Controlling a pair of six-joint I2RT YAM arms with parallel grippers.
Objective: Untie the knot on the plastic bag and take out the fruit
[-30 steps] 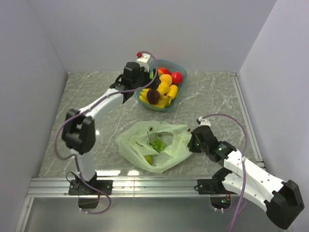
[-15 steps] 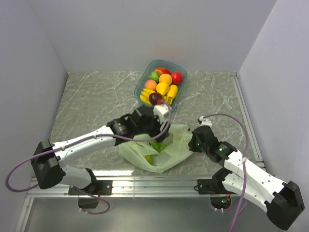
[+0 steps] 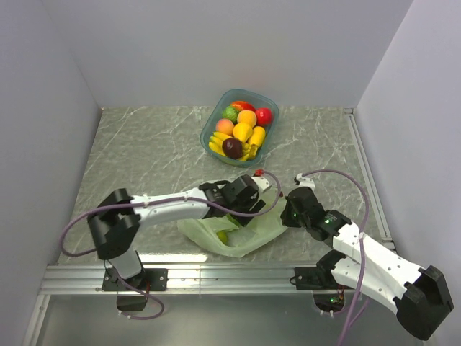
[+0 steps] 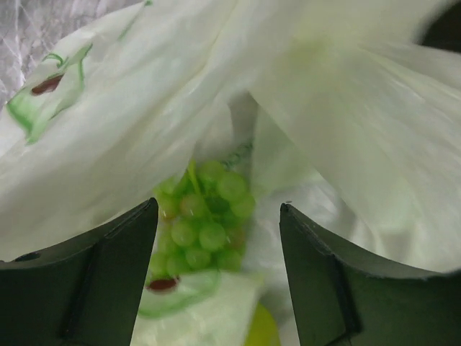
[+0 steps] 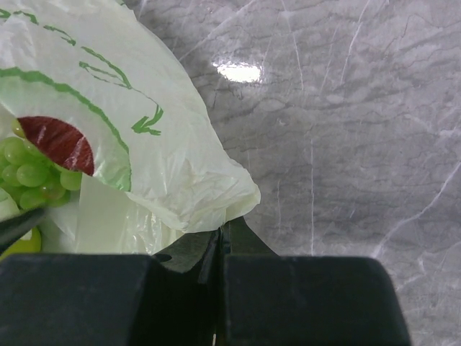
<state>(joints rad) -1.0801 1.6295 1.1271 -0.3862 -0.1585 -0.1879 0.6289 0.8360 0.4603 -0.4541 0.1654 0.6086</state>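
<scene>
The pale green plastic bag [image 3: 256, 232] lies open on the marble table, and no knot shows on it. My left gripper [image 3: 240, 207] reaches into the bag's mouth. In the left wrist view the left gripper [image 4: 217, 209] stands open, its fingers either side of a green grape cluster [image 4: 205, 216] without touching it. A yellow-green piece [image 4: 263, 331] lies just below the grapes. My right gripper [image 5: 223, 232] is shut on the bag's [image 5: 144, 144] right edge, and the grapes [image 5: 32, 173] show in the bag's open mouth. From above, the right gripper [image 3: 287, 214] sits at the bag's right side.
A teal bowl [image 3: 207, 133] at the back holds a banana bunch [image 3: 216, 145], a dark plum [image 3: 232, 148], a red round fruit [image 3: 264, 115] and several orange and yellow pieces. White walls close in the table on three sides.
My left arm swung from the bowl back down to the bag and pushed its gripper into the opening, jaws narrowing a little. The right gripper kept its hold on the bag's edge.
</scene>
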